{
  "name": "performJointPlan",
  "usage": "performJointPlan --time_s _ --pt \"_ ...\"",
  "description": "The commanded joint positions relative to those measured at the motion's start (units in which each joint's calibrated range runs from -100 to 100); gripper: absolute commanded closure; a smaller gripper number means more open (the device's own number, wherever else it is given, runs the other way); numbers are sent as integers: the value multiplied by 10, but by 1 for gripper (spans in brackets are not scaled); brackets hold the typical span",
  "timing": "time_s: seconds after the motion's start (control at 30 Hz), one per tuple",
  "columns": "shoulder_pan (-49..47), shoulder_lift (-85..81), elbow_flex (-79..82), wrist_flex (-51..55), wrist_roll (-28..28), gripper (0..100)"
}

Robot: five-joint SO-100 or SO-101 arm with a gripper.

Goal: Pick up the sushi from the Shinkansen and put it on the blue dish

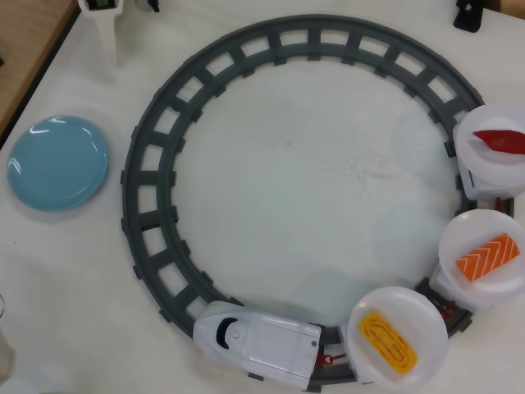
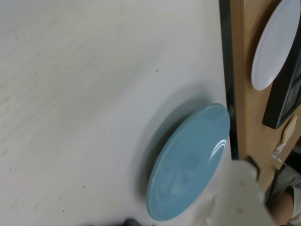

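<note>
Sushi [image 1: 388, 342] hasn't gone anywhere yet, it sits on the white plate [image 1: 431, 330] behind the Shinkansen [image 1: 258, 340], lower right of the overhead view. Blue dish [image 1: 57, 162] at left is empty. Can't tell whether the end effector is open or closed.

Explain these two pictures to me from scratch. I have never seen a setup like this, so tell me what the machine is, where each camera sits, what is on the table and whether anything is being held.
This is a small robot arm with a two-finger gripper, working on a white table.

The overhead view looks straight down. A grey ring of toy track carries a white Shinkansen pulling three cars topped with white plates. The nearest plate holds the yellow egg sushi, the next an orange salmon piece, the last a dark red piece. The blue dish sits empty, left of the track.

The wrist view rides on the arm and shows that dish close up. The gripper is not clearly visible in either picture, and nothing appears held.
</note>
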Motion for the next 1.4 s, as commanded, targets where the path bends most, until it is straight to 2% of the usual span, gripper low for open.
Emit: performJointPlan --time_s 0.0,1.23,1.37 --pt "4 -3 -26 2 -4 80" --pt "6 -3 -29 3 -4 80" --pt "56 -3 -35 3 -4 80"
